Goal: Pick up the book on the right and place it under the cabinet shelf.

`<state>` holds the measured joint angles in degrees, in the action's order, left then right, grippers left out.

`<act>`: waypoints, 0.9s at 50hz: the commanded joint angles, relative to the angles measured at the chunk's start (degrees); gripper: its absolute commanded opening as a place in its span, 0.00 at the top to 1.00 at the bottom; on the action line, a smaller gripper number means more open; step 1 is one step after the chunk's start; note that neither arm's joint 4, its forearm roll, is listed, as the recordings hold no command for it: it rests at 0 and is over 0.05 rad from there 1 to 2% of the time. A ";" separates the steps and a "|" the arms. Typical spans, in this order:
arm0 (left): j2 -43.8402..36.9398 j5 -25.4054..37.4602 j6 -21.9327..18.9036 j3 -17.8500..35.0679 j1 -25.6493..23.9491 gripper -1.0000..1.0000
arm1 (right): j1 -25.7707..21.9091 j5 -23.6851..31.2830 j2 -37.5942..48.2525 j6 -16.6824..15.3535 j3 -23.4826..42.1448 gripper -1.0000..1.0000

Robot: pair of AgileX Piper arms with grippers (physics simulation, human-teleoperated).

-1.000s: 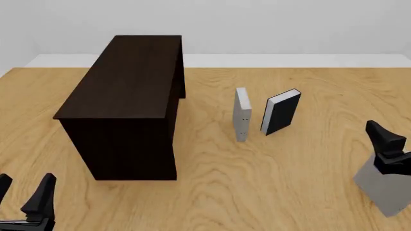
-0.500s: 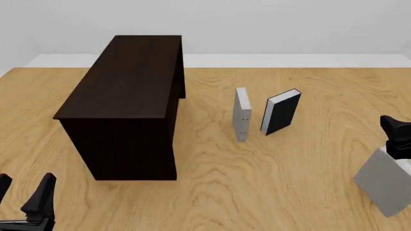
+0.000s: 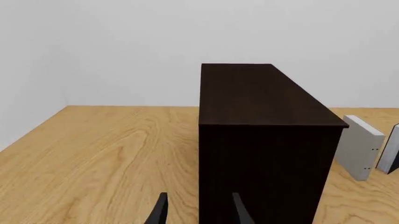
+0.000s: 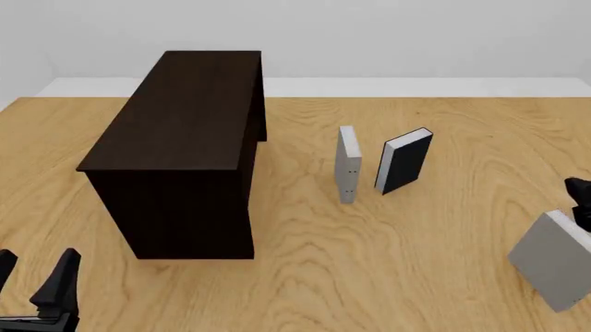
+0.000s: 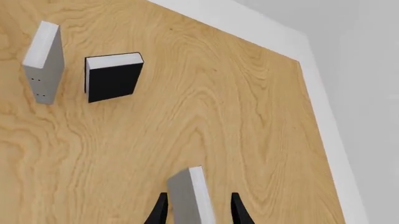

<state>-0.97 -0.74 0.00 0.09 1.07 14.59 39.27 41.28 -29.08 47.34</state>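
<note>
Roughly at pickup stage, by my read: right gripper (image 5: 194, 210) straddles book (image 4: 552, 268) at desk's (image 4: 406, 277) near right edge, fingers (image 5: 159, 210) either side of it; can't tell if clamped. Left gripper (image 3: 195, 212) idle, fingers apart, holding nothing. Carry and placing under cabinet shelf (image 4: 185, 149) left to do. Count: three books: target, grey book (image 4: 348, 164) mid-desk, black book (image 4: 403, 160) beside it; one cabinet, farther left.

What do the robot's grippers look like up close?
Both are plain matte black. The left gripper ends in two flat, tapering fingers like slim blades. The right gripper has the same narrow pair. No cables, labels or markings show.
</note>
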 commanded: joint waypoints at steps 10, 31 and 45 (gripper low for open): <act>0.13 0.16 0.00 0.01 0.00 0.00 | 5.88 -2.18 5.22 -6.58 -3.66 0.00; -0.30 -0.28 -0.02 0.00 -0.01 0.00 | 10.24 -12.27 12.85 -11.15 -11.24 0.00; -0.28 -0.27 0.00 0.00 0.01 0.00 | 13.16 -17.27 17.06 -13.66 -13.09 0.00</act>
<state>-1.18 -0.94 0.00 0.09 1.07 25.47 25.58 55.40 -40.86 35.87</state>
